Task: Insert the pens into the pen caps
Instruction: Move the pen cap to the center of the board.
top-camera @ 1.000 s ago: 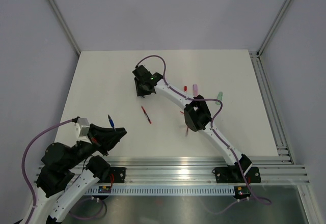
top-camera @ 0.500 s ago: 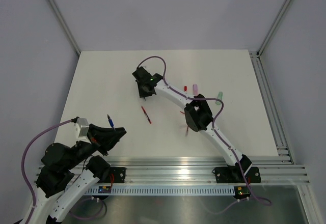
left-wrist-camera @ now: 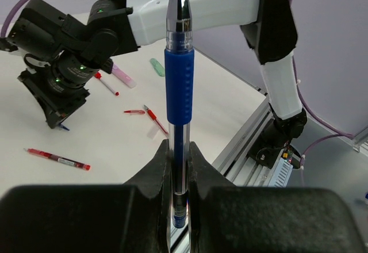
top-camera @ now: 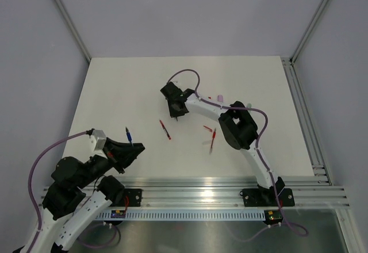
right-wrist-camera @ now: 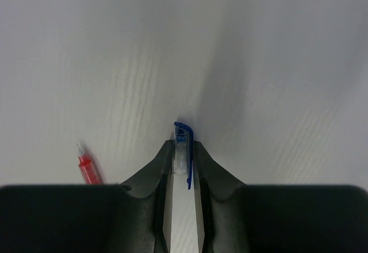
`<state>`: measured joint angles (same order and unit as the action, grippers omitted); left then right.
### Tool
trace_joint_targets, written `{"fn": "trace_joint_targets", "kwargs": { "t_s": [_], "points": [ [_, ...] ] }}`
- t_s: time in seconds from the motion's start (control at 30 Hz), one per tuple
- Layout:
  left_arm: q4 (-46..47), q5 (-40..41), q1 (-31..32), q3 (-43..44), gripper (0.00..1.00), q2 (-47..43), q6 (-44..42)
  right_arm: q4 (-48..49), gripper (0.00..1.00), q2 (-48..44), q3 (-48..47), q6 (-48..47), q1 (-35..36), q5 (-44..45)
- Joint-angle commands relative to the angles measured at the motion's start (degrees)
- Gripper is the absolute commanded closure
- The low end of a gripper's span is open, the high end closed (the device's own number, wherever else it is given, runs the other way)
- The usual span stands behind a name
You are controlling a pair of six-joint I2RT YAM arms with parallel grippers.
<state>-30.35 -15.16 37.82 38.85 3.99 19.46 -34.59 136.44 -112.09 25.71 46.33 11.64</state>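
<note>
My left gripper (left-wrist-camera: 180, 146) is shut on a blue pen (left-wrist-camera: 179, 80), which stands upright out of its jaws with the blue grip sleeve above them. From above, that blue pen (top-camera: 127, 134) sticks out of the left gripper (top-camera: 131, 149) at the near left. My right gripper (top-camera: 176, 112) is down at the table's middle, with its jaws closed against a small clear pen cap (right-wrist-camera: 181, 149) that has a blue clip. The right gripper (right-wrist-camera: 183, 144) holds this cap right at its fingertips, just above the white table.
A red pen (top-camera: 165, 129) lies left of centre. Another red pen (top-camera: 213, 139) and a red cap (top-camera: 207, 127) lie under the right forearm. A pink pen (top-camera: 220, 98) and a green one (top-camera: 248, 106) lie further back right. A red pen tip (right-wrist-camera: 87, 165) lies left of the right fingers.
The right gripper has shifted right and slightly nearer while its jaws narrowed onto the blue-clipped cap, and its elbow swung right. The left arm shifted slightly, still holding the blue pen.
</note>
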Motion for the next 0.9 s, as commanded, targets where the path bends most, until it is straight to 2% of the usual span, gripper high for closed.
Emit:
{"fn": "trace_joint_targets", "kwargs": {
  "t_s": [0.0, 0.17, 0.3, 0.43, 0.53, 0.67, 0.7, 0.73, 0.8, 0.87],
  "points": [
    [1.7, 0.0, 0.2, 0.1, 0.99, 2.2, 0.2, 0.4, 0.78, -6.3, 13.2, -0.1, -0.4, 1.3],
    [2.8, -2.1, 0.2, -0.4, 0.98, 5.4, 2.1, 9.5, 0.79, -15.8, 33.3, 3.3, 0.8, 0.1],
    [4.1, -5.3, 0.2, -1.2, 0.99, 8.7, 4.3, 16.4, 0.79, -23.0, 44.0, 8.9, 3.8, -1.4],
    [8.7, -8.4, 0.2, -3.6, 1.0, 10.3, 8.8, 18.8, 0.78, -25.8, 49.4, 14.3, 8.2, 0.8],
    [11.6, -10.2, 0.3, -6.8, 1.0, 11.1, 12.7, 21.7, 0.72, -27.7, 52.8, 17.6, 10.6, 1.4],
    [13.9, -11.4, 0.2, -10.4, 1.0, 11.8, 16.0, 24.5, 0.59, -29.7, 56.4, 19.4, 11.2, 2.5],
    [14.3, -11.9, 0.3, -11.7, 1.0, 12.0, 16.4, 24.8, 0.5, -30.9, 56.8, 19.3, 11.2, 2.9],
    [15.0, -12.1, 0.2, -12.1, 1.0, 12.7, 16.7, 24.9, 0.46, -31.7, 57.1, 19.1, 11.2, 3.4],
    [14.7, -11.7, 0.2, -12.8, 1.0, 13.4, 16.6, 25.0, 0.4, -34.0, 57.7, 18.0, 11.2, 4.4],
    [14.1, -11.1, 0.3, -12.7, 1.0, 14.6, 15.9, 25.2, 0.4, -36.4, 57.7, 17.3, 11.2, 4.7]
  ]
}}
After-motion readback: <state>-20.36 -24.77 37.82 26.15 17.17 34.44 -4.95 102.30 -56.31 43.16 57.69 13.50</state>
